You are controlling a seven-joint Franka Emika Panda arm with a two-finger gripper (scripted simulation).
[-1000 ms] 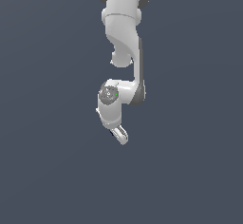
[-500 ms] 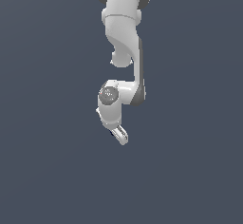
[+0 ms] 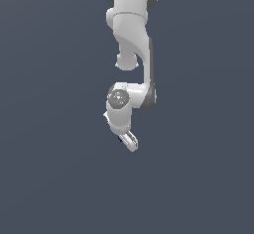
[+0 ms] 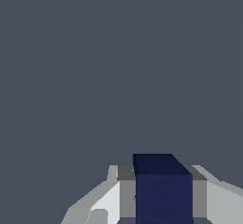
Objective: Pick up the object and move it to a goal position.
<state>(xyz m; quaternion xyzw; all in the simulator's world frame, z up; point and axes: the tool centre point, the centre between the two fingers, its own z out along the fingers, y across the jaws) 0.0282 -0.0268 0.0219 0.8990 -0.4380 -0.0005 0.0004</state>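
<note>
Against a flat slate-grey backdrop, the white arm (image 3: 133,39) hangs down from the upper edge of the exterior view, its wrist bent so that the pincer (image 3: 130,142) points downward and toward the exterior view's right. The wrist view shows the dark navy-blue block (image 4: 163,190) sitting squarely between the two pale fingers (image 4: 124,194), each grey pad pressed flat against an opposite side of it, so the pincer is closed just to the block's width and has it firmly in hold. The block's top face reads a shade darker than its front. In the exterior view the block is all but hidden: only a small dark speck at the fingertips, just beside the pale finger, may be it, though the render is too coarse there to be sure. Behind the held block the wrist view shows nothing but an even grey field. Whether that grey is a table beneath the pincer or plain background cannot be told from either view, for no edge or shadow marks it.
</note>
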